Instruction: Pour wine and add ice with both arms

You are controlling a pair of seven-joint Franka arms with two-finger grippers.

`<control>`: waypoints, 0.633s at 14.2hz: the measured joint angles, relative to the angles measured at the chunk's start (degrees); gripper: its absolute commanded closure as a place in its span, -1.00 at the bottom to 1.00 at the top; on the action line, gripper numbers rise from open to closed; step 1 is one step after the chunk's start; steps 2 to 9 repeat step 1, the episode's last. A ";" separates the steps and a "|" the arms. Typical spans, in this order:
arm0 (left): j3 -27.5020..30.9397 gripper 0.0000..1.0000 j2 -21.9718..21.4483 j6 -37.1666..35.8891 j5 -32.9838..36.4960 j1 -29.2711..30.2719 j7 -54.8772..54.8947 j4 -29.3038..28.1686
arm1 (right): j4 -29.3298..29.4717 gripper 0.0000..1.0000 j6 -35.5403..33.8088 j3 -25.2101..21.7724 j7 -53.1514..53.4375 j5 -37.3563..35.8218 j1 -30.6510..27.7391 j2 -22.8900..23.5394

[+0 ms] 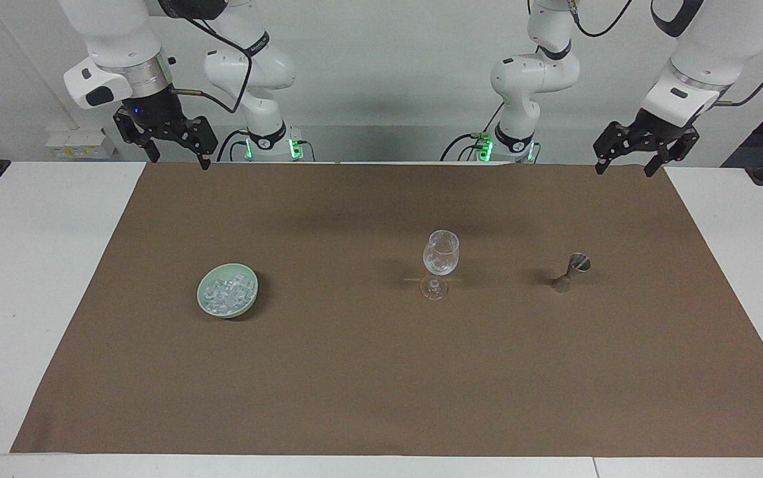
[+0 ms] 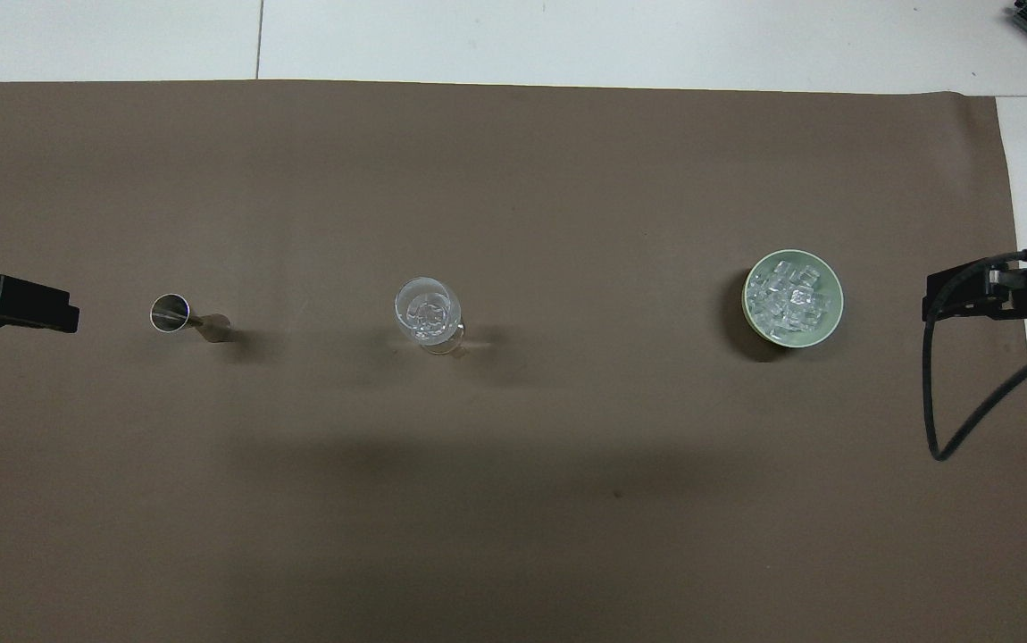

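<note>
Ice [image 1: 225, 292] heaped in green bowl [image 1: 249, 297] on brown mat [image 1: 381, 372], wine glass [image 1: 440, 255] at the bowl's 3 o'clock in facing view, metal jigger [image 1: 571, 272] beside it, left tool [image 1: 625, 161] and right tool [image 1: 176, 153] wide, empty, raised over opposite sides of mat.

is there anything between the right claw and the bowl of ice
Nothing visible. The right claw hangs open above the mat's right side in the overhead view, and only bare mat lies between it and the bowl of ice.
</note>
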 measured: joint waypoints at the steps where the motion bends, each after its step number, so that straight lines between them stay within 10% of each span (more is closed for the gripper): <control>1: 0.00 -1.00 0.00 0.00 0.00 0.00 0.00 0.00 | 0.00 -1.00 0.00 0.00 0.00 0.00 0.00 0.15; 9: 0.00 -1.00 0.00 0.00 0.00 0.00 0.00 0.00 | 0.00 -1.00 0.00 0.00 0.00 0.00 0.00 0.15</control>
